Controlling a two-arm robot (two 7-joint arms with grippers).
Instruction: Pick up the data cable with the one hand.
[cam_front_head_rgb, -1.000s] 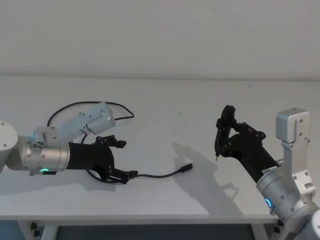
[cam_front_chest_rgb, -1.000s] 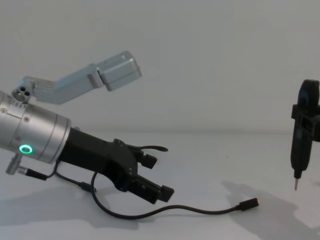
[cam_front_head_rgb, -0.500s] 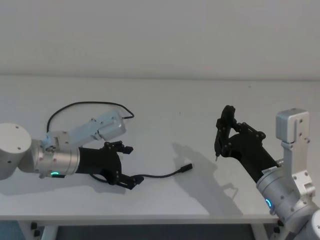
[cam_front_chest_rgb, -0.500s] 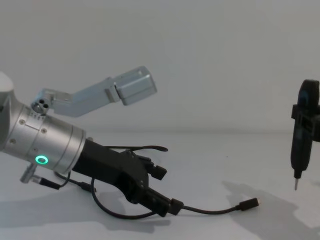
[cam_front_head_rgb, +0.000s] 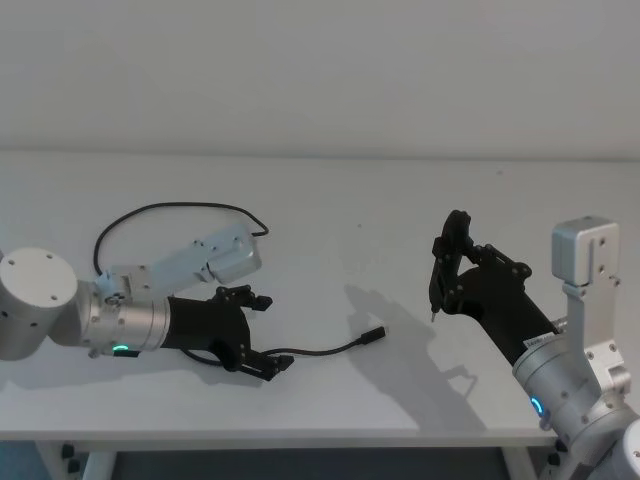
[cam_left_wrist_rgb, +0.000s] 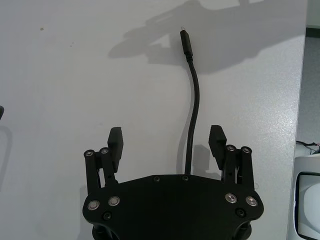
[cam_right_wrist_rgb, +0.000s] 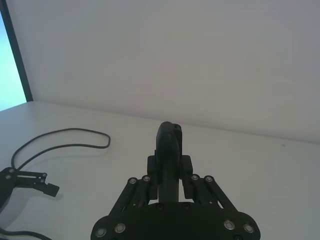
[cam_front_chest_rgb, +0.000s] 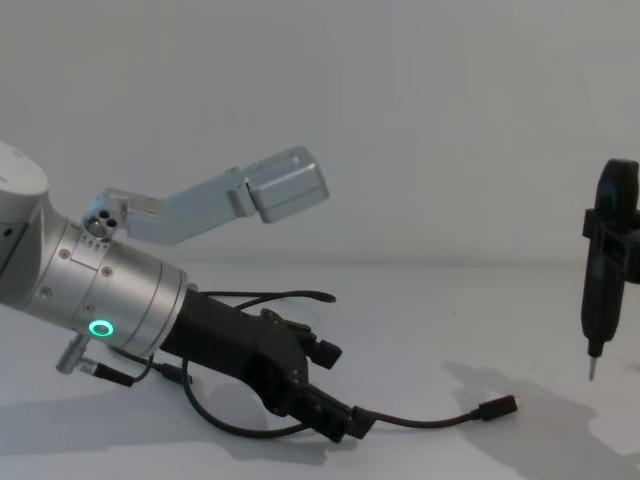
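Note:
The data cable (cam_front_head_rgb: 318, 350) is thin and black and lies on the white table (cam_front_head_rgb: 330, 200). Its plug (cam_front_head_rgb: 374, 335) points right, and its far end curls in a loop (cam_front_head_rgb: 170, 208) at the back left. My left gripper (cam_front_head_rgb: 265, 334) hangs low over the cable, open, one finger on each side. In the left wrist view the cable (cam_left_wrist_rgb: 192, 110) runs out between the open fingers (cam_left_wrist_rgb: 116, 143) to the plug (cam_left_wrist_rgb: 185, 39). The chest view has the left gripper (cam_front_chest_rgb: 338, 390) just above the cable (cam_front_chest_rgb: 420, 421). My right gripper (cam_front_head_rgb: 450, 275) is held up at the right, shut on a slim black tool (cam_front_head_rgb: 444, 262).
The table's front edge (cam_front_head_rgb: 300, 434) lies close below the left gripper. A grey camera block (cam_front_head_rgb: 226, 258) juts from the left wrist. A short stub wire (cam_front_chest_rgb: 100, 372) hangs from the left arm's silver cylinder. Open tabletop separates the two arms.
My left arm has moved right and down along the cable, bringing its open fingers astride it. The cable and the right arm have not moved.

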